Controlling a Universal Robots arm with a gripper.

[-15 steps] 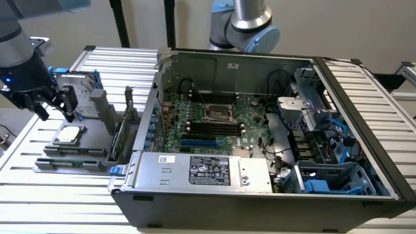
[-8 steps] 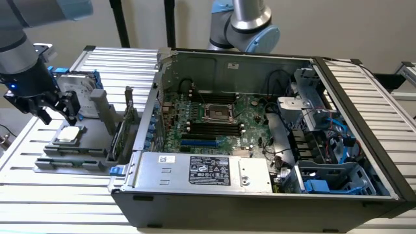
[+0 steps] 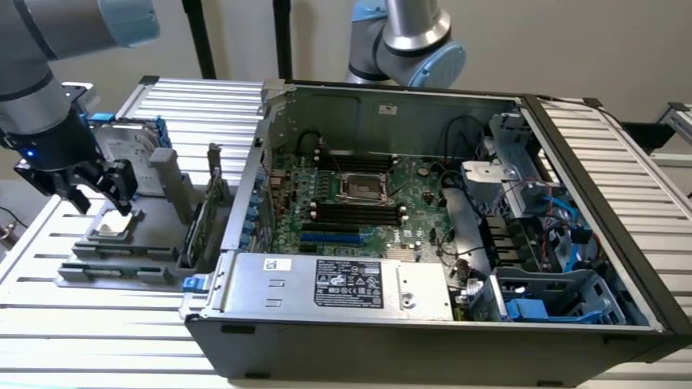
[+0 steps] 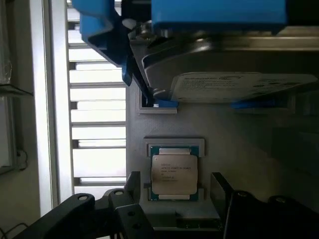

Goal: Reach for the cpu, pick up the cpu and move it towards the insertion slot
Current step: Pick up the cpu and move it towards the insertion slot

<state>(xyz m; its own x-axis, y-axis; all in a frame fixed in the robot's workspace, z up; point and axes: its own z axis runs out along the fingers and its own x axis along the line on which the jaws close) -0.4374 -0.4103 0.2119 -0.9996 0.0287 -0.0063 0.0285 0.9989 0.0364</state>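
- Above the grey holder point(image 3: 119, 261) on the bench point(image 3: 108, 324), the hand point(image 3: 103, 203) hung wide open, holding nothing.
- Its fingers point(image 4: 219, 188) flanked the cpu point(image 4: 173, 174), apart from it.

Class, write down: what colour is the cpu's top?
The cpu top is silvery-grey, clearest in the wrist view.
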